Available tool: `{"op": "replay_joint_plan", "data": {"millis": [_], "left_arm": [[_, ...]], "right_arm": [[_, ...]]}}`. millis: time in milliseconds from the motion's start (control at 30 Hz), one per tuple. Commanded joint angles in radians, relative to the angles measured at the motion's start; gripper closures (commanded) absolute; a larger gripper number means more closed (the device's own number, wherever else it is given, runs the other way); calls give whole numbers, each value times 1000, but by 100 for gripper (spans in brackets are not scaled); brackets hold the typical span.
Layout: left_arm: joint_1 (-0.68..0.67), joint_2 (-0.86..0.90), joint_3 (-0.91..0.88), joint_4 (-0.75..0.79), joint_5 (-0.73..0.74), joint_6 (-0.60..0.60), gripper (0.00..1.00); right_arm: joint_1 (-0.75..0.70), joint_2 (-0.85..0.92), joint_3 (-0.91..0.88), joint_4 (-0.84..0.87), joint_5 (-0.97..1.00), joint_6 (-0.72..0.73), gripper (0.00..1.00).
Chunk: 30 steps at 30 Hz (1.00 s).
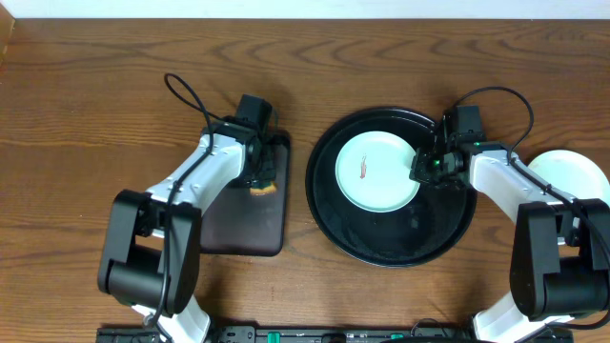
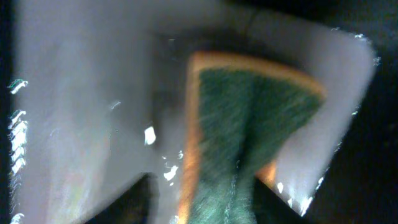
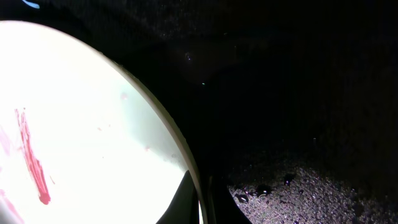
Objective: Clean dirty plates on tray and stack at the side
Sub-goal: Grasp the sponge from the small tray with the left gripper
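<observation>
- Jaws of the right gripper (image 1: 425,170) pinch the rim of a smeared mint plate (image 1: 374,171), which lies beside them on the black tray (image 1: 391,243).
- Left gripper (image 1: 259,179) jaws are closing on a green sponge (image 2: 249,124) between them.

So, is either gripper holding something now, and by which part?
The right gripper pinches the mint plate at its rim. The left gripper is at the sponge; whether it grips it cannot be told.

No legible text, label, brand, number or sign on anything in view.
</observation>
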Motion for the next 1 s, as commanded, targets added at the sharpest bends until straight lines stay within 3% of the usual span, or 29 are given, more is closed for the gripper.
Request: {"op": "replay_joint_plan", "data": {"millis": [0, 167, 433, 567, 633, 667, 900, 967], "left_arm": [[-1, 27, -26, 67, 48, 13, 76], [-13, 82, -48, 121, 47, 14, 92], [3, 28, 32, -26, 32, 40, 92], [0, -35, 50, -65, 33, 39, 84], [-5, -43, 50, -83, 33, 39, 60], [-6, -43, 49, -93, 38, 39, 57], [-29, -26, -9, -91, 118, 34, 55], [-38, -26, -51, -77, 115, 34, 63]], "right_arm": [[11, 47, -27, -19, 27, -5, 99], [12, 47, -27, -19, 27, -5, 99], [12, 47, -27, -36, 27, -5, 99], [12, 47, -27, -35, 27, -5, 99], [12, 47, -27, -35, 27, -5, 99], [12, 47, -27, -35, 27, -5, 99], [12, 47, -27, -34, 27, -5, 99], [12, 47, -27, -34, 27, -5, 99]]}}
